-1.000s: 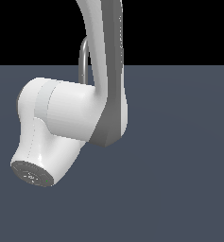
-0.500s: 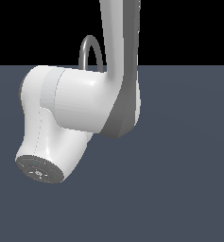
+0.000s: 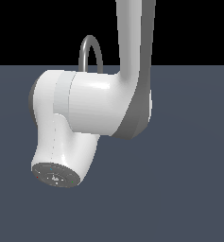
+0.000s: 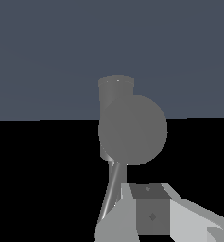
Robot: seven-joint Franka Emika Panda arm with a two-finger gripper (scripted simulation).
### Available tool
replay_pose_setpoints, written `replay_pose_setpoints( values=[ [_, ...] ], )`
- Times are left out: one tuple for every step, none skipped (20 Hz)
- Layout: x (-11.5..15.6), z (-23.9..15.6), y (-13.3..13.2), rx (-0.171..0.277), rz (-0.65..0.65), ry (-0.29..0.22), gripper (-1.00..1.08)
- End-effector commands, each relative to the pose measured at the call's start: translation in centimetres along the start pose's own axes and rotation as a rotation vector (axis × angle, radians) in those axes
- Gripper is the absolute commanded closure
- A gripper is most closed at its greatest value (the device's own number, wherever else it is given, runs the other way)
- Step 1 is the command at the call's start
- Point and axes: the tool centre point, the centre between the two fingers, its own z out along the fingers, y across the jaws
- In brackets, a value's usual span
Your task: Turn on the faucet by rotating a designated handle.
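In the exterior view only the top of the faucet's [image 3: 90, 46] grey arched spout shows, behind the big white arm; its base and the handle are hidden there, and so is my gripper. In the wrist view the faucet [image 4: 132, 128] shows as a round grey body with a short cylinder beyond it. A thin grey rod, which looks like the handle [image 4: 112, 185], runs from that body to my gripper [image 4: 134, 220]. The fingers [image 4: 151, 215] sit right beside the rod's near end with no gap between them, and nothing is held.
The white and grey arm [image 3: 99, 104] fills the middle of the exterior view, with its round joint cap [image 3: 54, 175] low on the exterior view's left. A flat dark blue-grey floor [image 3: 189, 189] lies all around, under a black background.
The arm's upright link has shifted toward the exterior view's right and the elbow looms larger. More of the spout's arch now shows beside it.
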Motion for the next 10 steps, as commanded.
replay_pose_setpoints(
  values=[
    [0.5, 0.2, -5.3, 0.079, -0.012, 0.001, 1.08],
    [0.5, 0.2, -5.3, 0.079, -0.012, 0.001, 1.08],
    [-0.1, 0.1, -0.5, 0.000, 0.003, -0.007, 1.08],
    [0.3, 0.1, -0.9, 0.006, 0.002, -0.006, 1.08],
    [0.7, 0.1, -1.4, 0.012, 0.001, -0.006, 1.08],
    [1.0, 0.1, -1.8, 0.018, -0.001, -0.005, 1.08],
    [1.4, 0.1, -2.3, 0.024, -0.002, -0.005, 1.08],
    [1.7, 0.1, -2.7, 0.029, -0.003, -0.004, 1.08],
    [2.1, 0.1, -3.2, 0.035, -0.004, -0.004, 1.08],
    [2.5, 0.2, -3.7, 0.041, -0.005, -0.003, 1.08]
  ],
)
